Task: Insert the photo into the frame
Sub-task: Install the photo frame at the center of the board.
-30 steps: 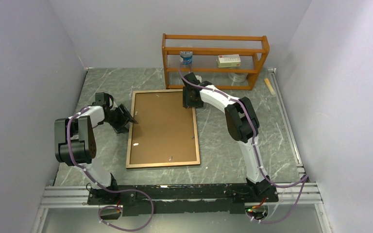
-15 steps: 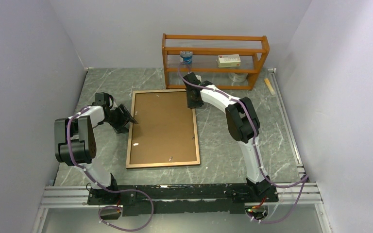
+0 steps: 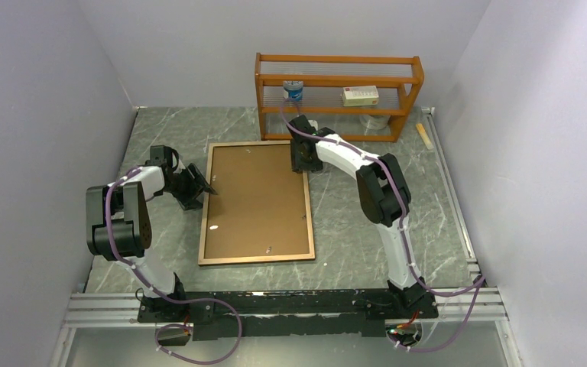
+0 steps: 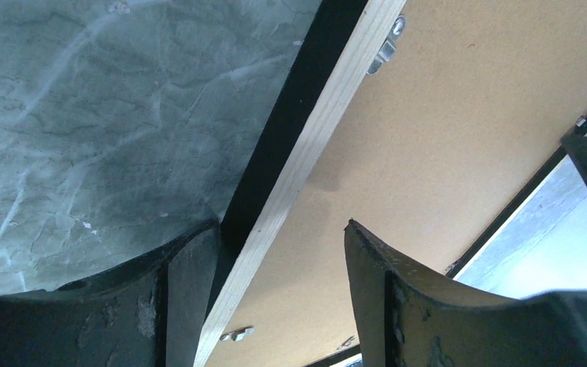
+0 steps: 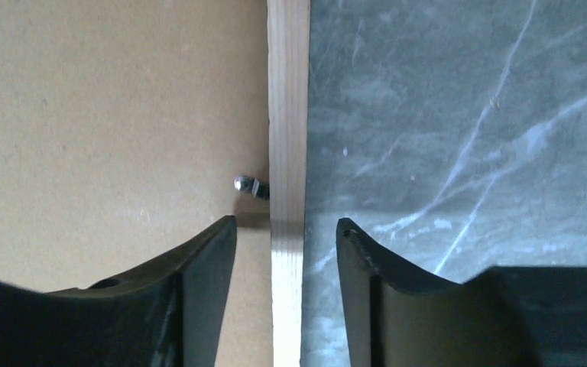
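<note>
Now our left gripper [image 4: 279, 229] and right gripper [image 5: 287, 222] straddle opposite rails of the frame [image 3: 257, 260], jaws parted, clamping nothing.

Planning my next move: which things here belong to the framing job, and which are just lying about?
Job: frame, back up; backing board inside it; left gripper and right gripper, jaws open astride its opposite side rails. Photo not in view.
Lying about: shelf rack, blue-white container and box on it, wooden stick by the right wall.
</note>
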`<action>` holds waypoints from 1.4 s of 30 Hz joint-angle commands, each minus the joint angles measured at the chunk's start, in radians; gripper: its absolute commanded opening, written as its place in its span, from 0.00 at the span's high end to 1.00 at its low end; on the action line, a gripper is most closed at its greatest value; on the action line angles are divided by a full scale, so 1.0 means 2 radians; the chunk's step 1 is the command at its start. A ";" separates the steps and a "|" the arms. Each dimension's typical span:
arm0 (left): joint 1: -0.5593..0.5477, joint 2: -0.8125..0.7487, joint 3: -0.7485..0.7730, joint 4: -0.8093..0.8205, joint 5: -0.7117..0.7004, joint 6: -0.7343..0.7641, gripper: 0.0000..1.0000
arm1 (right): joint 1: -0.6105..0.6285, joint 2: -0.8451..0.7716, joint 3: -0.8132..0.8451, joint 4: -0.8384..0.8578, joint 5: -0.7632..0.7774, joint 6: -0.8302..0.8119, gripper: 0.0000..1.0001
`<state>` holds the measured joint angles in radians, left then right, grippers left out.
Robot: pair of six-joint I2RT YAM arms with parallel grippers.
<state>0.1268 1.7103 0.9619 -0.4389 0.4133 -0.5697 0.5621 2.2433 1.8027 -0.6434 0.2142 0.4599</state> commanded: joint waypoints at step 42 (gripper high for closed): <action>-0.053 0.042 -0.041 -0.014 0.027 -0.011 0.81 | 0.115 0.112 0.063 0.316 -0.221 0.174 0.69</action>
<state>0.0444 1.7550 0.9360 -0.3969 0.5194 -0.5850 0.7883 2.4458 1.8881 -0.0490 -0.2104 0.7731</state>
